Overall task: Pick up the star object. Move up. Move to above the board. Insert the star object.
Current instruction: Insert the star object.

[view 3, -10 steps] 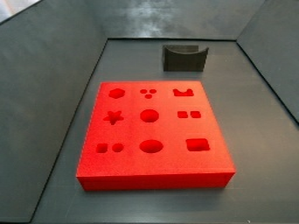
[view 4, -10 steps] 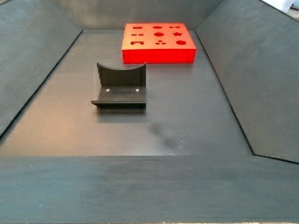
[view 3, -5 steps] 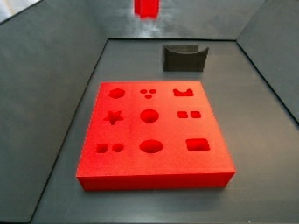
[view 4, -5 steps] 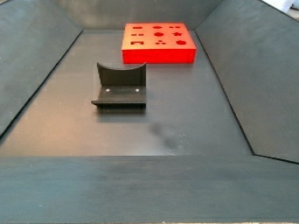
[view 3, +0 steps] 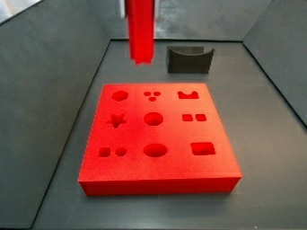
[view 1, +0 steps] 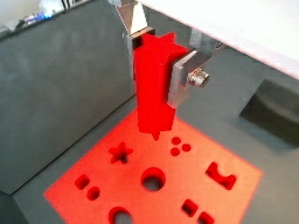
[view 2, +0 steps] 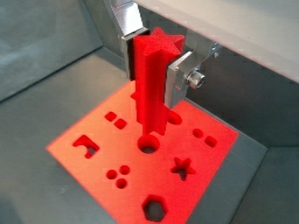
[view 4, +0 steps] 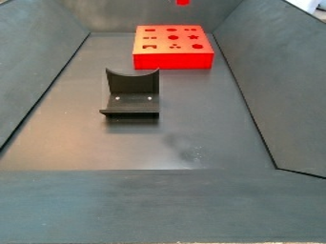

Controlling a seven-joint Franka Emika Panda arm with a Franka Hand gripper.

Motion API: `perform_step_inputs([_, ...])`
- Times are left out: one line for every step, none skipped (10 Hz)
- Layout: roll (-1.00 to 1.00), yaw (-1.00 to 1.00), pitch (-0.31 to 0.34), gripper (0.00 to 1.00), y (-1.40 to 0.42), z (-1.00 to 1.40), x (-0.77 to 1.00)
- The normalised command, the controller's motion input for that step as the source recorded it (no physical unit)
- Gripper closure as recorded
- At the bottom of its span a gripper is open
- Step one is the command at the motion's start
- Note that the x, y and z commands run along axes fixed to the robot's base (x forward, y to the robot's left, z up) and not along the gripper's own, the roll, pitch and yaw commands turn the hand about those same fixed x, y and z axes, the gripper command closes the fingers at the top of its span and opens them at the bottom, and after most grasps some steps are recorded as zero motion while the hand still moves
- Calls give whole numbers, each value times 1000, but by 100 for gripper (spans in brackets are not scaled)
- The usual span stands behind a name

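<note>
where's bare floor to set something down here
Bare floor lies between the fixture and the near wall, and in strips beside the board. The board's top is all recesses, with the star object hanging above it in the tool.

Dull grey panels sloped inward on all sides, enclosing a flat dark grey floor point(view 4: 166, 143) that carried a faint pale smudge. The fixture point(view 4: 130, 93) stood on that floor under soft, even light.

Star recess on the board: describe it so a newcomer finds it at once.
Start at the red board on the dark floor. The star recess lies in its middle row, at one end, beside a round hole. Only it has points. The gripper holds the star object above.
</note>
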Motion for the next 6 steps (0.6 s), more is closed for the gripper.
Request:
perform_step_inputs([0, 0, -106, 100, -237, -1000, -151])
perform_step_inputs([0, 0, -106, 100, -229, -1000, -146])
perform_step_inputs([1, 0, -111, 100, -209, -1000, -126])
perform_step_inputs([69, 194, -94, 100, -97, -1000, -163])
perform_step_inputs([147, 683, -76, 100, -17, -966, -317])
perform_step_inputs([139, 911, -63, 100, 0, -963, -314])
